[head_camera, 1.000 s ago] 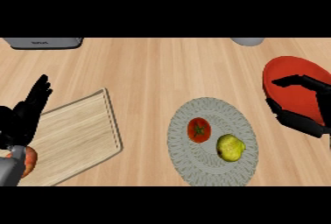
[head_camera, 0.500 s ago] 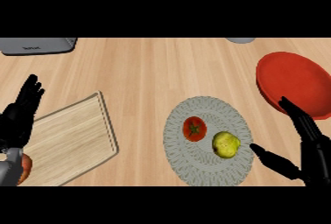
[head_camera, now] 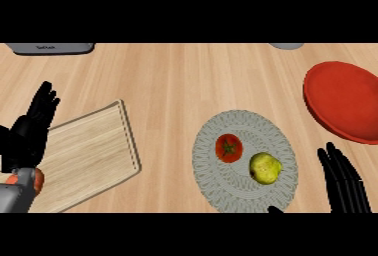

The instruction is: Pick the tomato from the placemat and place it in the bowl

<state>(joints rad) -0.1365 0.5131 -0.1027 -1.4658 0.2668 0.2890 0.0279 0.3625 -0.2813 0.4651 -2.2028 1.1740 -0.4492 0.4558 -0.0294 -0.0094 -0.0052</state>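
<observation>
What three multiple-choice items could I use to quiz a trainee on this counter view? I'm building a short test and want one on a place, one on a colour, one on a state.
1. Where does the tomato lie?
A. on the wooden board
B. on the round grey placemat
C. in the red bowl

2. What colour is the fruit beside the tomato?
A. yellow-green
B. purple
C. white

3. How is the right hand?
A. curled round the tomato
B. resting inside the bowl
C. open, fingers straight, holding nothing

Key: 1 B, the tomato sits on the placemat, apart from the board and the bowl. 2 A, the fruit to its right is yellow-green. 3 C, the right hand shows straight fingers at the lower right, off the placemat.
</observation>
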